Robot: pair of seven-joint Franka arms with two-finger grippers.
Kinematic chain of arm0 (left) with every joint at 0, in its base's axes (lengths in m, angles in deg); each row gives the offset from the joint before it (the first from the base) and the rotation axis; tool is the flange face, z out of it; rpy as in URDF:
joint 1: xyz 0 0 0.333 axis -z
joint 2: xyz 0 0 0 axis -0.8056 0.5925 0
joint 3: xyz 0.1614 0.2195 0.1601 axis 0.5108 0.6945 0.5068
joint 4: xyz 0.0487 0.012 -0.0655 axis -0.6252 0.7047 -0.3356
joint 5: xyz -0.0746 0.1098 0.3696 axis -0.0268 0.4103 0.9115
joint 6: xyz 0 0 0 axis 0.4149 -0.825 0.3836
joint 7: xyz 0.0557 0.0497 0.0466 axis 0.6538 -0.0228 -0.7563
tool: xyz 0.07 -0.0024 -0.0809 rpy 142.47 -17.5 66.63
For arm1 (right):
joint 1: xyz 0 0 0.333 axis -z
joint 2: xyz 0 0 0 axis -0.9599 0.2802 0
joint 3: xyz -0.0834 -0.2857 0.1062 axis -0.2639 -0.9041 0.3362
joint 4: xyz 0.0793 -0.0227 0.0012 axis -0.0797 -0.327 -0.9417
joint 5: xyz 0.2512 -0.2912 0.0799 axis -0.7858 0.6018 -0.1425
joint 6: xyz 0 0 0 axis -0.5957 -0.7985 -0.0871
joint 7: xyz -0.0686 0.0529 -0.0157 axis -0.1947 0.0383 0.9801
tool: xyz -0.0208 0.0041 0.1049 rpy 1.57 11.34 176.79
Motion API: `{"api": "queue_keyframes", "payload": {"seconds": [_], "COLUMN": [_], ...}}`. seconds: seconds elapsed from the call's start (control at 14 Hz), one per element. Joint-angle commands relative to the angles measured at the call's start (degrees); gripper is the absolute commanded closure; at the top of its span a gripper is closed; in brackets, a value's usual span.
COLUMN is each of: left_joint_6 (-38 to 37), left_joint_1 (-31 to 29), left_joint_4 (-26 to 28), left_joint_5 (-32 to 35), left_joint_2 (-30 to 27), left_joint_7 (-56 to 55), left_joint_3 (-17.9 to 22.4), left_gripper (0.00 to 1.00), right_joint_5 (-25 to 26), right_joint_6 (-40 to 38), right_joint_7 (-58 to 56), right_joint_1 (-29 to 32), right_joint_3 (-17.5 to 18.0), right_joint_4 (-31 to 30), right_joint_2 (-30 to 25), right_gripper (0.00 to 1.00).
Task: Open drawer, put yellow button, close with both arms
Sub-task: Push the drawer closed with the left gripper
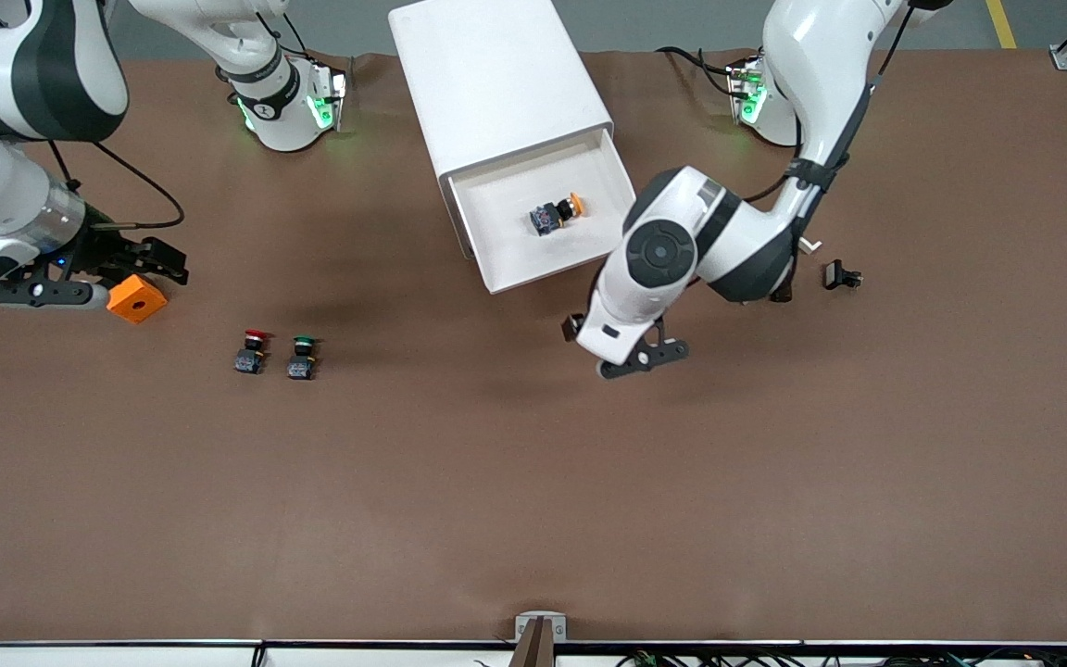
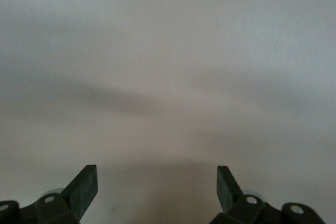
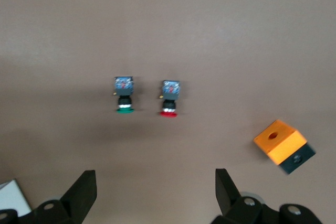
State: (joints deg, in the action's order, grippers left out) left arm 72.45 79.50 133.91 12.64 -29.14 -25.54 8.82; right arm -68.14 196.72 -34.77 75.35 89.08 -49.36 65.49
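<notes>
The green-capped button (image 1: 302, 357) and the red-capped button (image 1: 251, 352) lie nearest the front camera, side by side on the brown table (image 1: 533, 500), toward the right arm's end. Neither belongs to this job.

The yellow button (image 1: 556, 214) already lies on its side in the drawer (image 1: 506, 269), which stands pulled out of the white cabinet (image 1: 496, 83). So the step in hand looks like the closing push. To do it well, I judge each gripper should meet the drawer's front squarely, 1 toward each end, and press evenly along the drawer's travel; a push from 1 corner alone could skew the tray or shift the cabinet, which seems to stand loose on the table.

The left gripper (image 2: 157, 192) hangs just by the drawer's front corner at the left arm's end. Its fingers (image 2: 84, 187) are spread wide apart and hold nothing; its wrist view shows only a pale blurred surface close ahead, and contact cannot be told.

The right gripper (image 3: 156, 195) hovers well apart from the drawer, over the table beside an orange block (image 1: 136, 297). Its fingers (image 3: 81, 192) are likewise wide apart and empty.

A small black part (image 1: 841, 275) lies toward the left arm's end.
</notes>
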Motion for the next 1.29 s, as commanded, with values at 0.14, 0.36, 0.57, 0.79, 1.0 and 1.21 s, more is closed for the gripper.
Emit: {"api": "queue_keyframes", "payload": {"seconds": [0.14,0.36,0.57,0.79,1.0,1.21], "left_joint_6": [0.01,-0.07,-1.56,-4.38,-4.47,-4.47], "left_joint_1": [-0.87,-0.96,-0.61,-0.7,-0.43,-0.35], "left_joint_4": [5.7,6.84,7.2,7.9,8.34,9.57], "left_joint_5": [-1.08,-3.09,-7.67,-7.94,-8.99,-9.34], "left_joint_2": [-4.66,-4.66,-4.57,-4.48,-4.31,-4.04], "left_joint_7": [-4.3,-4.58,-4.58,-4.67,-7.56,-7.75], "left_joint_3": [-6.72,-10.16,-11.91,-14.99,-17.1,-18.51], "left_gripper": [0.0,0.0,0.0,0.0,0.0,0.0], "right_joint_5": [0.34,0.34,0.34,0.16,0.16,0.77], "right_joint_6": [1.5,1.06,-3.22,-10.96,-13.53,-13.53], "right_joint_7": [-4.23,-3.96,-3.44,-1.68,-1.76,-1.94], "right_joint_1": [4.0,4.09,3.74,3.47,4.0,3.48], "right_joint_3": [1.02,1.02,1.11,1.2,1.2,1.19], "right_joint_4": [2.56,6.6,11.86,22.05,26.83,28.32], "right_joint_2": [1.26,1.26,1.26,4.76,6.79,6.79], "right_gripper": [0.0,0.0,0.0,0.0,0.0,0.0]}}
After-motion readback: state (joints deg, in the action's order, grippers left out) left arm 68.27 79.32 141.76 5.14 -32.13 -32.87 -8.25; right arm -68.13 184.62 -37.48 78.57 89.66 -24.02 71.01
